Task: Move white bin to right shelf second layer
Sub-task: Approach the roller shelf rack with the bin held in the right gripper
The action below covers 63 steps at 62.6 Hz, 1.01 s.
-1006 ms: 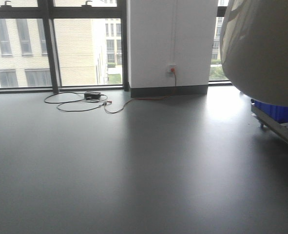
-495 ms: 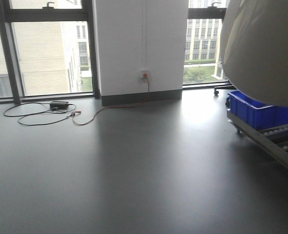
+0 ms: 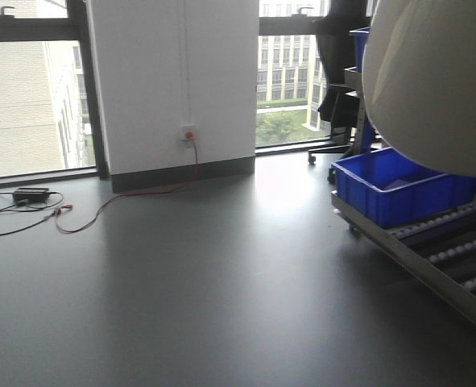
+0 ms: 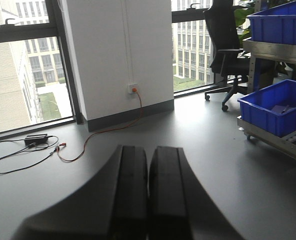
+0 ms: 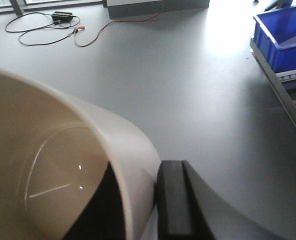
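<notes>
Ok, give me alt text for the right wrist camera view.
The right gripper grips the rim of the white bin, which fills the lower left. Beyond: grey floor, a blue crate on a roller rack at right, cables at top.

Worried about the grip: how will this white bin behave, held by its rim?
Probably slippery: the white bin shows glossy, glinting walls. Likely light: its inside looks empty. It may pivot, since the right gripper pinches one rim spot only.

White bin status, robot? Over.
Left claw shut, empty. Right claw shut on white bin rim, bin held up. Roller shelf ahead right; blue crate sits on it.
</notes>
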Tool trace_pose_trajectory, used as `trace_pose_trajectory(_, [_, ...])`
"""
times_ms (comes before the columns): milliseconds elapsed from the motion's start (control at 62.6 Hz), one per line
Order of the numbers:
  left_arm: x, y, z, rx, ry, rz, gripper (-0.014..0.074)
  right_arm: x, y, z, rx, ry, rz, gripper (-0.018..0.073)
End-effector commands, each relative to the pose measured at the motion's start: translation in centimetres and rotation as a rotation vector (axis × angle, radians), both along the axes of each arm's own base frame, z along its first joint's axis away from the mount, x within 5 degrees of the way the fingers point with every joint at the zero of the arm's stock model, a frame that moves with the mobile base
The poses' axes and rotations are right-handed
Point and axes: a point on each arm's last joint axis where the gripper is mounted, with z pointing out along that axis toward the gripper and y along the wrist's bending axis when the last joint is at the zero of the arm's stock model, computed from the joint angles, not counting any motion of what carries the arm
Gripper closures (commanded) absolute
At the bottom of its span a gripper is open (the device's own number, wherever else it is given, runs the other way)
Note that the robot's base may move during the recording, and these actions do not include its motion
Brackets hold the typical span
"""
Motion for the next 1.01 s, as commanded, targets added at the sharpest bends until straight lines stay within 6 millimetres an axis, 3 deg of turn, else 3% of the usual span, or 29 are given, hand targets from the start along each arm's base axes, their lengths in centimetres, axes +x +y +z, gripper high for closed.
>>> trace_pose_trajectory(0, [0.03, 0.02, -0.39, -0.008, -0.062, 0.002, 0.0512, 0.09, 0.10, 1.95, 0.039, -0.127, 0.015, 0.0506])
trace_pose_trajectory(990, [0.03, 0.02, -0.39, -0.008, -0.062, 0.002, 0.0512, 0.09, 0.10, 1.95, 0.039, -0.127, 0.015, 0.0506])
